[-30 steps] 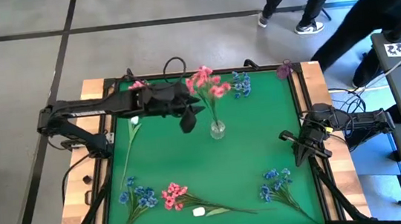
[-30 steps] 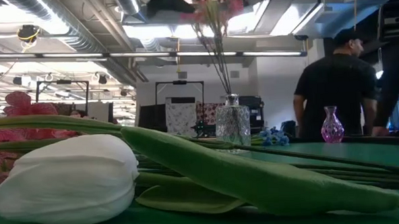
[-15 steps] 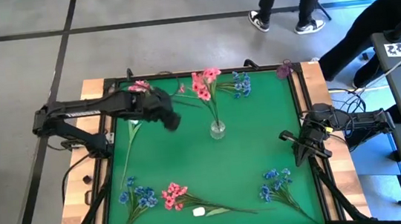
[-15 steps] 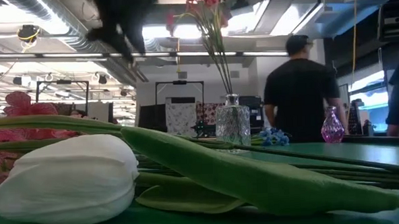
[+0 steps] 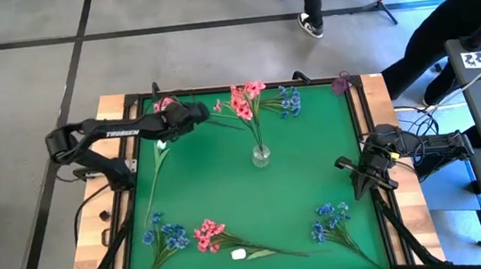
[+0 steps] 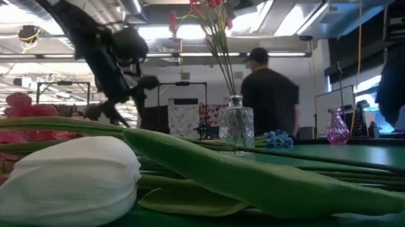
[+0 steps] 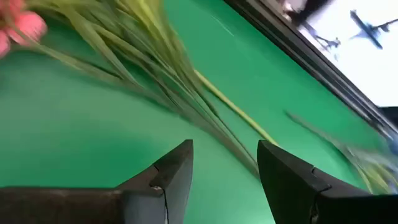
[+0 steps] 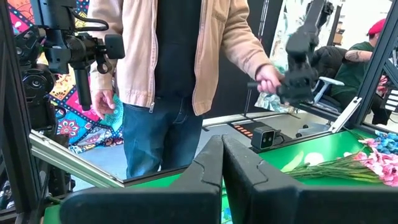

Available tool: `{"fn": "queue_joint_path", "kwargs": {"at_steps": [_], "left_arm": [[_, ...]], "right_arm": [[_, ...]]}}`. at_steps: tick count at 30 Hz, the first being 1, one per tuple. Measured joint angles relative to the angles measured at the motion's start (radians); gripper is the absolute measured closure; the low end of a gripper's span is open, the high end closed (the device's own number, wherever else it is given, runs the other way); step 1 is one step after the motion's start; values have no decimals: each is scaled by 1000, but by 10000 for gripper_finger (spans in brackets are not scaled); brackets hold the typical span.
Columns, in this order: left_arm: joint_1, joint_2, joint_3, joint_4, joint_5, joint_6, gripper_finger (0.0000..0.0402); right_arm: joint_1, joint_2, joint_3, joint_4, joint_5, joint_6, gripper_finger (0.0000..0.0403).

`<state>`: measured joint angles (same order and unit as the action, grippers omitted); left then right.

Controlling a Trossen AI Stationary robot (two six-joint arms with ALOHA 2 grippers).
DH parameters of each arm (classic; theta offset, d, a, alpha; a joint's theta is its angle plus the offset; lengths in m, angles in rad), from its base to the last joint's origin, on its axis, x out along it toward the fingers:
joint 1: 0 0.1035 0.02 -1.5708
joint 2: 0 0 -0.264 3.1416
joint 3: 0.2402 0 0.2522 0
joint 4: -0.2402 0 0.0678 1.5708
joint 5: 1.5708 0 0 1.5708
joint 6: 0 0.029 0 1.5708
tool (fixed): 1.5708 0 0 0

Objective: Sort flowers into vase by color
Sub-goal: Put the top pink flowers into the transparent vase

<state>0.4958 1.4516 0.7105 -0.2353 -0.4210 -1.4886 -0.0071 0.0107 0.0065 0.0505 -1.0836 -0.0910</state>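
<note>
My left gripper, jaws released and empty, hovers at the upper left of the table over the pink sprig. I'd descend squarely onto its stem, clear of the white bud. The right gripper waits clenched at the frame's right.

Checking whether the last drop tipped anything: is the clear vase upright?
Upright. The clear vase stands on its base on the green mat, neck up, with pink flowers rising straight out of it.
</note>
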Motion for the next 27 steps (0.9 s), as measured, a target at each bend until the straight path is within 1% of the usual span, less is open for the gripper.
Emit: {"fn": "queue_joint_path", "kwargs": {"at_steps": [5,9,16,18,21,24,27], "left_arm": [[80,105,21,5,36,-16,230],[115,171,34,23,69,-31,230],[140,230,63,31,67,-135,231],[139,232,63,27,60,-181,238],[139,233,62,15,49,-247,272],[150,234,62,-13,59,-321,327],[151,234,62,-41,70,-355,383]], "right_arm": [[0,0,0,0,0,0,395],[0,0,0,0,0,0,395],[0,0,0,0,0,0,395],[0,0,0,0,0,0,395],[0,0,0,0,0,0,395],[0,0,0,0,0,0,395],[0,0,0,0,0,0,395]]}}
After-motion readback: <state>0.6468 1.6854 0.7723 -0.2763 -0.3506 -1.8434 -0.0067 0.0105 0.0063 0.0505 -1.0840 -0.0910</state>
